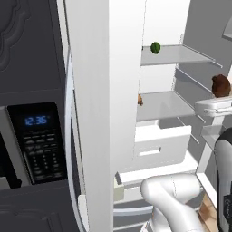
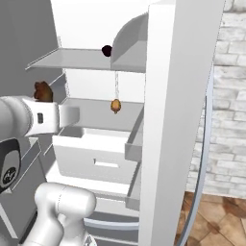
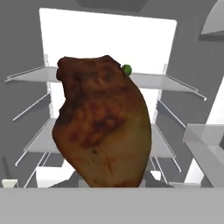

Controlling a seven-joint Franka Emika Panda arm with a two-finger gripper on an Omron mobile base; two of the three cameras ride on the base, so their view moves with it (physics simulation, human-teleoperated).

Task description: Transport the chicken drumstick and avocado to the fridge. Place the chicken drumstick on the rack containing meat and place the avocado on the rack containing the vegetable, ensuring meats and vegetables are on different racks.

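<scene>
Chicken drumstick (image 3: pixel 103 124) sat clamped in the gripper (image 1: pixel 216 105) outside the fridge (image 1: pixel 163 106), bound for the meat (image 2: pixel 116 105) shelf.

Both base cams sit behind the arm, one left, one right, looking forward and down into the open fridge (image 1: pixel 163 27), sharing its shelves and drawer (image 2: pixel 96 153). The hand cam faces the shelves too, right up against the drumstick (image 3: pixel 103 122).

Your arm (image 1: pixel 174 199) is chunky glossy white tubing with dark joint bands, plus a boxy pale-grey wrist (image 2: pixel 45 117).
</scene>
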